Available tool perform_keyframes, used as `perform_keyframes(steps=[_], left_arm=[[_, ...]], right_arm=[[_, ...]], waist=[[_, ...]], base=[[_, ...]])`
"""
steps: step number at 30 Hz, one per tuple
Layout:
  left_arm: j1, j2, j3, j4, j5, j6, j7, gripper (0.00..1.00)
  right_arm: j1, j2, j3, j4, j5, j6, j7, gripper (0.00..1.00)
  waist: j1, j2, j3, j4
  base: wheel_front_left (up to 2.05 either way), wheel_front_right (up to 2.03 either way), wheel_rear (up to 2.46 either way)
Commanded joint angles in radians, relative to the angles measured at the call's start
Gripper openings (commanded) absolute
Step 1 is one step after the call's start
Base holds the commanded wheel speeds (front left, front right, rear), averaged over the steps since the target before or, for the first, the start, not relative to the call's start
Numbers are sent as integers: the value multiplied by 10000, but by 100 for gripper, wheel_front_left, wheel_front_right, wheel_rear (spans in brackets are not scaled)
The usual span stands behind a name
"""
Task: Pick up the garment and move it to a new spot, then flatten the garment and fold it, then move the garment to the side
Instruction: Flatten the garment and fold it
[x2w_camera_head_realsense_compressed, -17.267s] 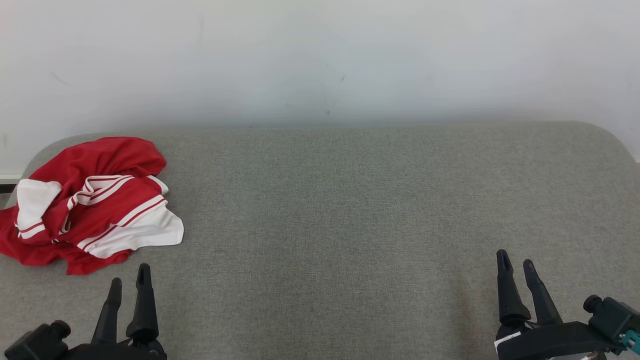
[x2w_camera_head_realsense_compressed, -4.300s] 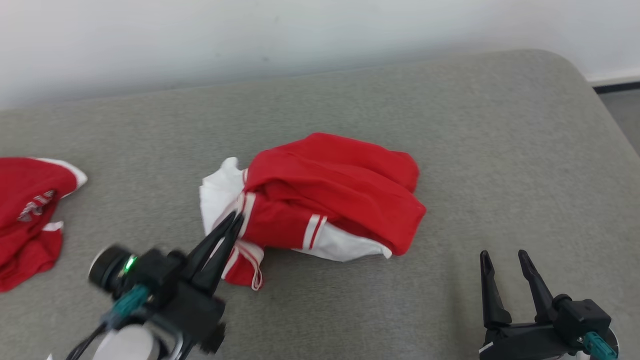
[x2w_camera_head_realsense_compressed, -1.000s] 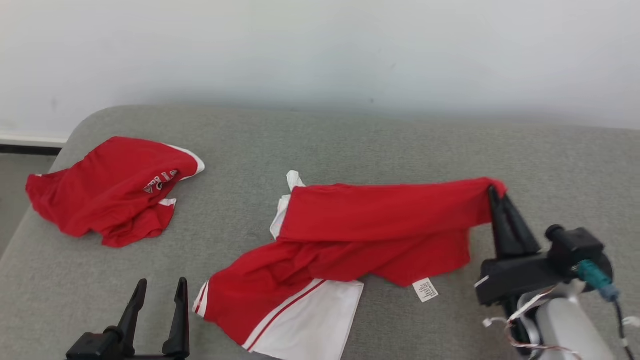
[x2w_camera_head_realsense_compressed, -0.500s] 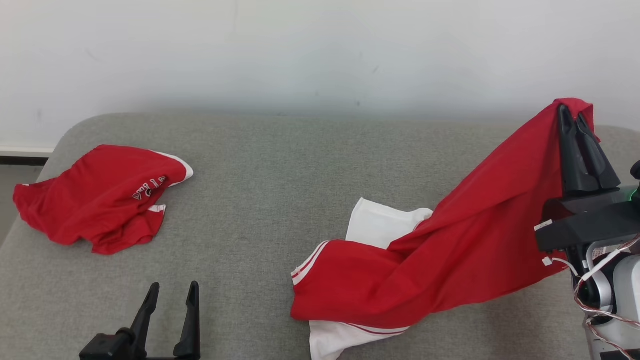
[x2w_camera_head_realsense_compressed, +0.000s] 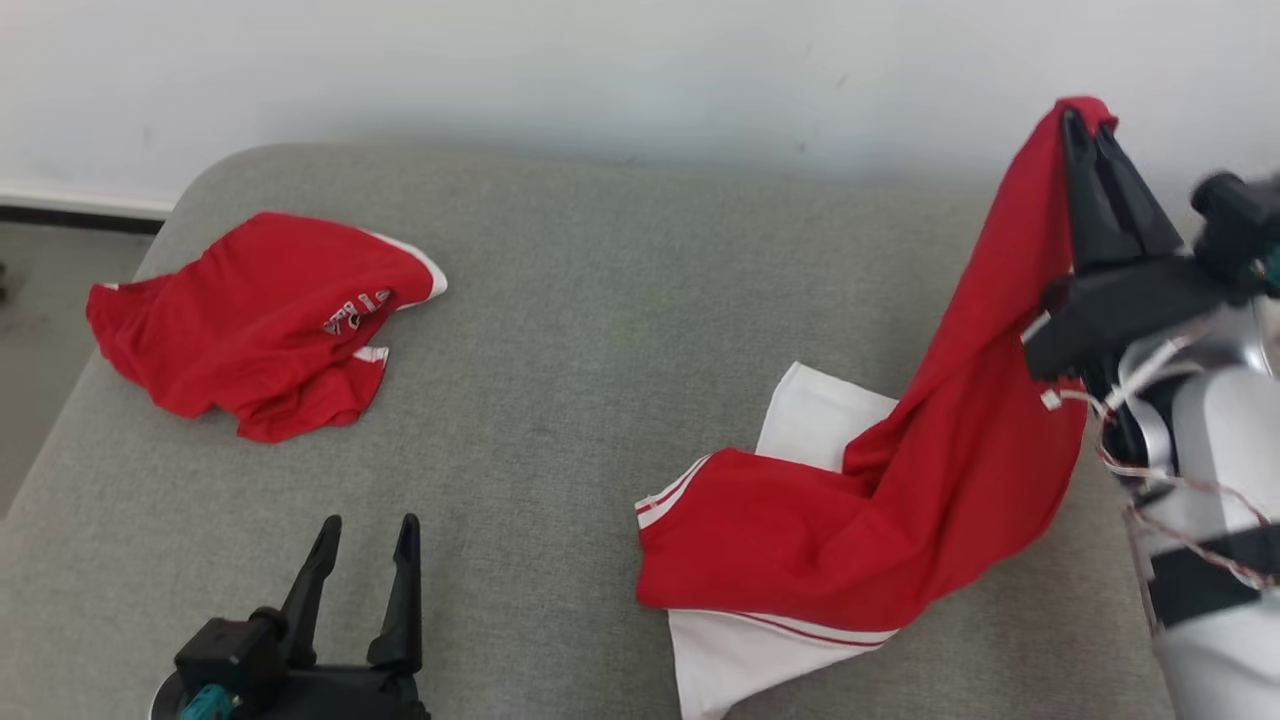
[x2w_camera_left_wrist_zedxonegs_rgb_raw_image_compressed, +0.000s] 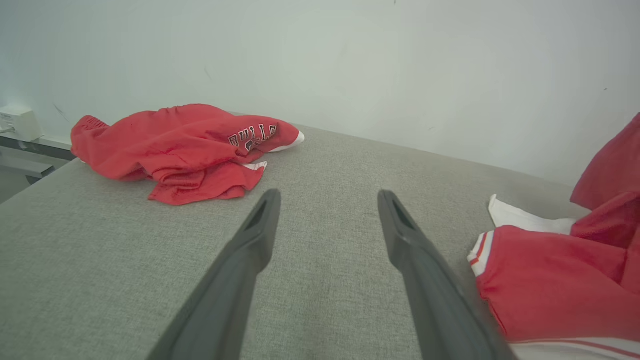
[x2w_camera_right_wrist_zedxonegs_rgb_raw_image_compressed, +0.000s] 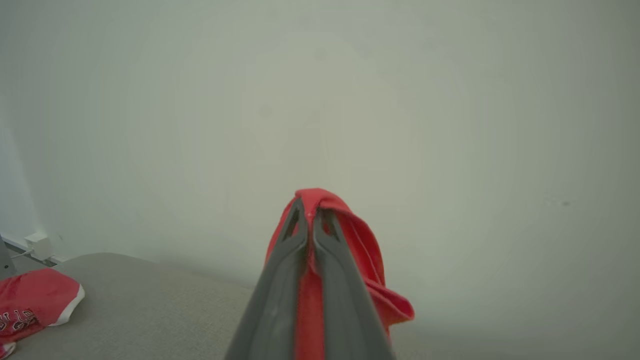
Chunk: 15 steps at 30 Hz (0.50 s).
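Two pieces of red-and-white clothing are on the grey padded surface (x2w_camera_head_realsense_compressed: 580, 350). In the head view the garment (x2w_camera_head_realsense_compressed: 880, 500) is at about 4 o'clock. Its lower part lies bunched on the surface, and one red edge is raised toward 2 o'clock. There the right gripper (x2w_camera_head_realsense_compressed: 1085, 125) pinches it, two fingers pressed together on the cloth. The second garment (x2w_camera_head_realsense_compressed: 260, 320), which bears lettering, lies crumpled at 10 o'clock, well apart from the first. The left gripper (x2w_camera_head_realsense_compressed: 368, 535) is at 7 o'clock, its two fingers spread wide and holding nothing.
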Motion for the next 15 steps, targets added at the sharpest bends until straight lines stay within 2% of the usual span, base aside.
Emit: perform_keyframes(steps=[1, 5, 6, 7, 8, 9, 15], left_arm=[[-251, -49, -95, 44, -151, 11, -6, 100], [-503, -76, -267, 121, -247, 11, -6, 100], [-560, -85, -308, 139, -284, 11, -4, 100], [-560, -85, -308, 139, -284, 11, -4, 100], [-605, -89, -360, 164, -298, 11, -4, 100], [-632, -94, -394, 182, -315, 11, -4, 100], [-705, -126, -393, 229, -346, 11, -6, 100]], right_arm=[[-658, 21, 188, 799, -167, 13, -84, 0], [-1896, 318, 587, 3160, -423, 13, -480, 0], [-2120, 358, 716, 3767, -522, 13, -578, 18], [-2120, 358, 716, 3767, -522, 13, -578, 18], [-2300, 420, 855, 4302, -604, 13, -731, 67], [-2477, 493, 980, 4833, -665, 11, -854, 100], [-3052, 692, 1474, 6822, -643, 11, -1974, 100]], waist=[[-1, 0, 509, 504], [-1, 0, 776, 778], [-1, 0, 816, 842], [-1, 0, 816, 842], [-1, 0, 842, 901], [-1, 0, 860, 946], [-1, 0, 829, 907]], base=[[0, 0, 0], [0, 0, 0], [0, 0, 0], [0, 0, 0], [0, 0, 0], [0, 0, 0], [0, 0, 0]])
